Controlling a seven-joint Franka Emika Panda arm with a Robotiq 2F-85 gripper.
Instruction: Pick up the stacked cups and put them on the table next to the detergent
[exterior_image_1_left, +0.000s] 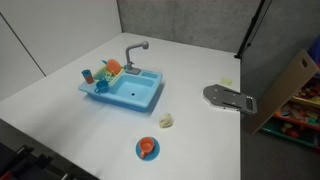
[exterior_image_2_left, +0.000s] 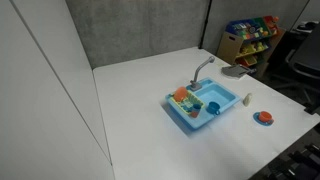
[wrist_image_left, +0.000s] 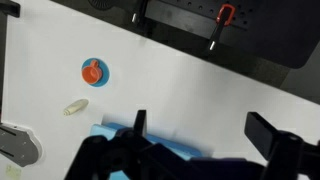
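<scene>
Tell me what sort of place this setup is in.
Probably a lab or office test area, not a real kitchen: a blue toy sink on a plain white table, grey partition panels behind it, and a shelf of colourful items off to the side.

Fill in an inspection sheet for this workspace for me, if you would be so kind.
Surface: white table, no spills seen.
Job's things: cups stand at one end of the sink; detergent lies on the table, apart from the sink.
Clutter: blue-rimmed plate near the table edge; orange dish on the sink; grey metal plate on the table.
Tool: tool open, holding nothing, above the sink's edge in the wrist view.
Cables: a thin dark one beside the black pole at the table's far corner.
Surroundings: grey walls; toy shelf with a wooden side panel; clamps along the table edge.
</scene>
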